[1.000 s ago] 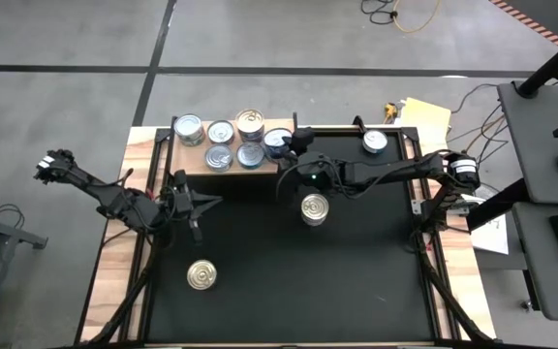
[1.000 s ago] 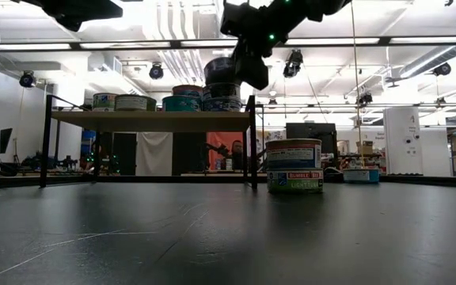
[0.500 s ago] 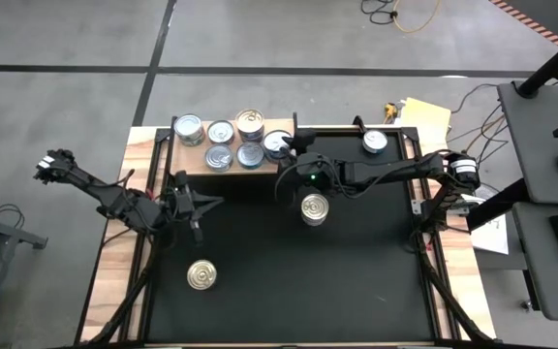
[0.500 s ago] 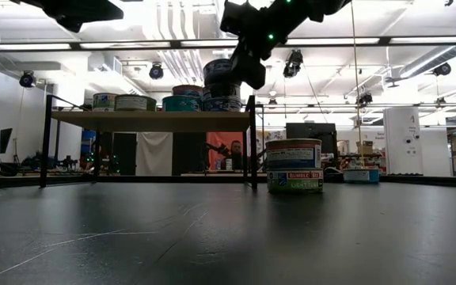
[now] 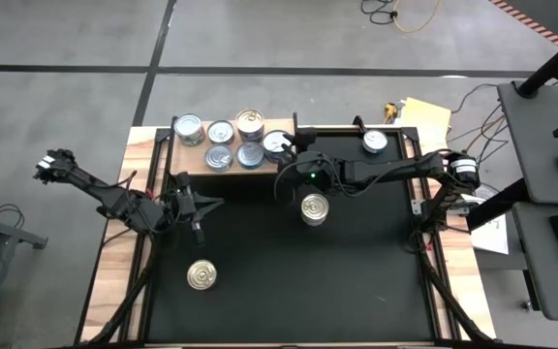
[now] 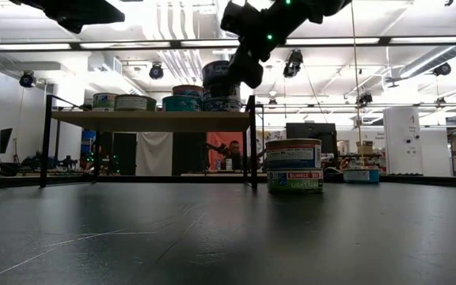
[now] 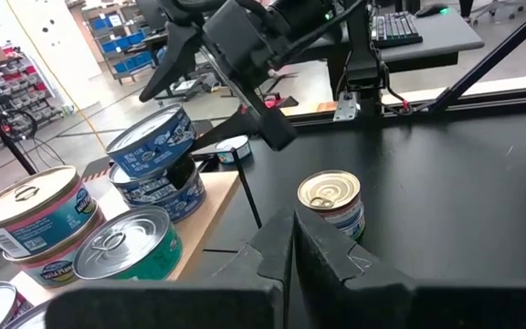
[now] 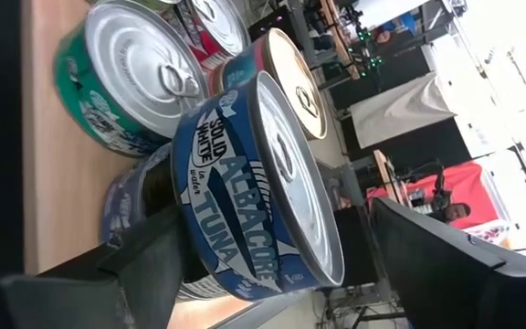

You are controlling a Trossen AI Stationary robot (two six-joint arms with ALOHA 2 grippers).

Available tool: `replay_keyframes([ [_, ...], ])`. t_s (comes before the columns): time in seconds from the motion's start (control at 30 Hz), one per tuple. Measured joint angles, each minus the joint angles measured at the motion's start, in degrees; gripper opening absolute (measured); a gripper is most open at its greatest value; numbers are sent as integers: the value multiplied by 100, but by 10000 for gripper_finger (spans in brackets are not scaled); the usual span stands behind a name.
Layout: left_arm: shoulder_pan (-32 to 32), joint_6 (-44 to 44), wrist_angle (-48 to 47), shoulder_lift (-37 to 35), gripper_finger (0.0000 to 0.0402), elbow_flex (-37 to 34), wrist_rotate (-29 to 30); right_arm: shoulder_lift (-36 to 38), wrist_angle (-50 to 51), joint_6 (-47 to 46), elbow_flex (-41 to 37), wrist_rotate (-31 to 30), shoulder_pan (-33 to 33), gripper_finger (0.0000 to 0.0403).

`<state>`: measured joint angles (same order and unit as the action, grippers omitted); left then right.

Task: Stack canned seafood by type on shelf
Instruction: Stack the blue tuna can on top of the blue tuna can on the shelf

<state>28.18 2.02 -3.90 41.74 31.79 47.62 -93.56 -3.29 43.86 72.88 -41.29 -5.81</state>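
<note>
The shelf (image 5: 190,167), a light wooden stand, is at the table's far left and carries several cans of seafood. At its right end a blue-labelled tuna can (image 8: 245,174) lies level on top of another blue can (image 7: 164,190). My right gripper (image 5: 293,147) is open and level, with one finger (image 8: 153,265) on each side of the upper can. A gold-topped can (image 5: 314,208) stands mid-table on a second can. Other single cans sit near left (image 5: 201,275) and far right (image 5: 375,142). My left gripper (image 5: 197,207) hovers shut over the table's left side. My right gripper stands around the upper blue can's side wall (image 8: 210,196), coming level from the table's right. A wide gap shows at one finger. Whether the other finger still touches the wall I cannot tell. The can rests level on the can below it.
On the shelf stand a green-labelled can (image 8: 121,78), a gold-topped stack (image 5: 250,123) and several silver-topped cans (image 5: 220,143). Black posts (image 6: 252,142) stand at the shelf's corners. The black mat is bare near right.
My right gripper has opened wider and rolled about its own axis while staying at the shelf's right end. The upper blue can has come free of the fingers and shows more fully, level on the can beneath.
</note>
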Motion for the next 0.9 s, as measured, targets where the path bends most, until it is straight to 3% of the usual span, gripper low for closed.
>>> replay_keyframes([
  [0.57, -1, -107, 4, 20, 0, 0, 0, 5, -12, -498, 0, 243, -172, 347],
  [0.9, 0, -139, -7, 28, 0, 0, -8, 478, 379, -887, 0, 229, 243, 352],
])
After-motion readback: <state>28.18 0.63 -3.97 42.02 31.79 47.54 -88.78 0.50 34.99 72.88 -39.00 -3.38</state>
